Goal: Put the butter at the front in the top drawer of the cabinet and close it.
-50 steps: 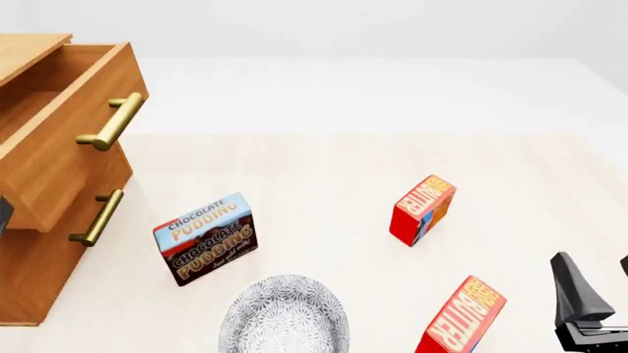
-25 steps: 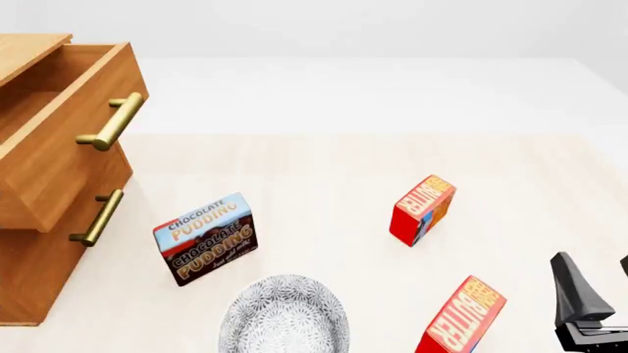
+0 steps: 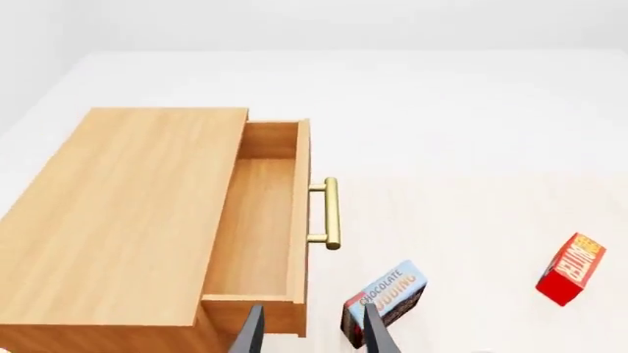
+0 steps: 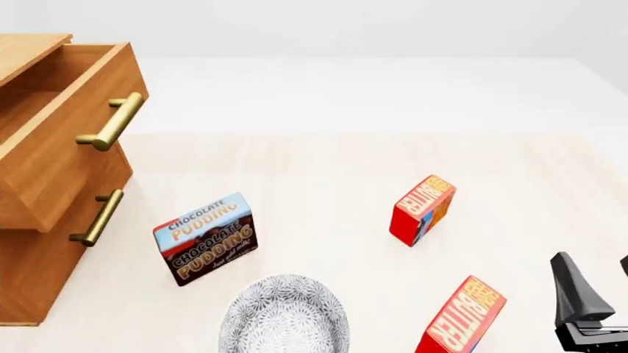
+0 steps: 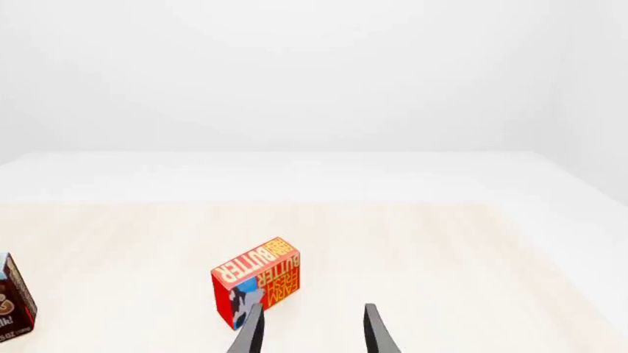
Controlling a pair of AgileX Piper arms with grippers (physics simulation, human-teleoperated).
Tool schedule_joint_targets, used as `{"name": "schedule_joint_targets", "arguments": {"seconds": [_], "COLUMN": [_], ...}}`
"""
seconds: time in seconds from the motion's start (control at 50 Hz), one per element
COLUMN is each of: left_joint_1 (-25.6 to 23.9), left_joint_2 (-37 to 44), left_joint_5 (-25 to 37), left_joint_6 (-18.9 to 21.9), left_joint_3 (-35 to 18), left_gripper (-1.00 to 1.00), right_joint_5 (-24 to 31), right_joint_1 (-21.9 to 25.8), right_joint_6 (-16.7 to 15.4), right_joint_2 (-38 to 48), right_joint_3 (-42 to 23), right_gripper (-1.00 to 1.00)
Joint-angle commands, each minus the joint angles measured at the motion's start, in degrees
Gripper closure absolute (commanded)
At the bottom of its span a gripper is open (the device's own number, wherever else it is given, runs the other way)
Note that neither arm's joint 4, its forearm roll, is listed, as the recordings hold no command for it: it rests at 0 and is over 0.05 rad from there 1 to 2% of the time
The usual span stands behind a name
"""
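The cabinet [image 4: 44, 243] stands at the left edge of the tabletop [image 4: 324, 169], and its top drawer [image 4: 69, 140] is pulled out, its brass handle [image 4: 113, 121] facing the boxes. The drawer's inside shows bare wood in the left wrist view. The lower drawer [image 4: 59, 257] sits shut beneath it.

Right of the cabinet and near its lower handle stands the chocolate pudding box [image 4: 205, 237]. Just beyond that box, toward the camera, lies a patterned grey bowl [image 4: 284, 315], cut off by the frame edge.

Well to the right of the cabinet are two butter cartons. The front butter [image 4: 461, 318] stands tilted at the near edge, past the bowl. The other butter carton [image 4: 423, 208] stands farther back, apart from it.

The right end effector [image 4: 593, 294] hovers just right of the front butter, its fingers spread and holding nothing. The left end effector [image 3: 312, 331] hangs above the cabinet's near corner, by the drawer, fingers likewise spread and empty.
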Motion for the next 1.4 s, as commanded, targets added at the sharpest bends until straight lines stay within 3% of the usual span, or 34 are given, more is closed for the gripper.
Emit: {"name": "schedule_joint_targets", "arguments": {"seconds": [0.02,0.2,0.44,0.76,1.4], "left_joint_1": [-0.54,-2.82,-3.34,-3.31,0.15], "left_joint_2": [6.19,12.21,18.06,24.19,26.44], "left_joint_5": [5.22,6.16,7.25,5.14,1.48], "left_joint_6": [-1.34,-4.36,-4.61,-5.55,-6.71], "left_joint_3": [-6.81,-9.61,-12.90,-10.51,-5.31], "left_gripper": [-1.00,-1.00,-1.00,-1.00,-1.00], "right_joint_5": [-0.08,-0.08,-0.08,-0.08,-0.08], "right_joint_1": [-0.01,0.00,-0.02,0.00,0.00], "right_joint_6": [0.01,0.01,0.01,-0.01,0.00], "right_joint_2": [0.02,0.02,0.01,0.02,0.02], "right_joint_3": [0.03,0.04,0.03,0.03,0.03], "right_gripper": [-1.00,-1.00,-1.00,-1.00,-1.00]}}
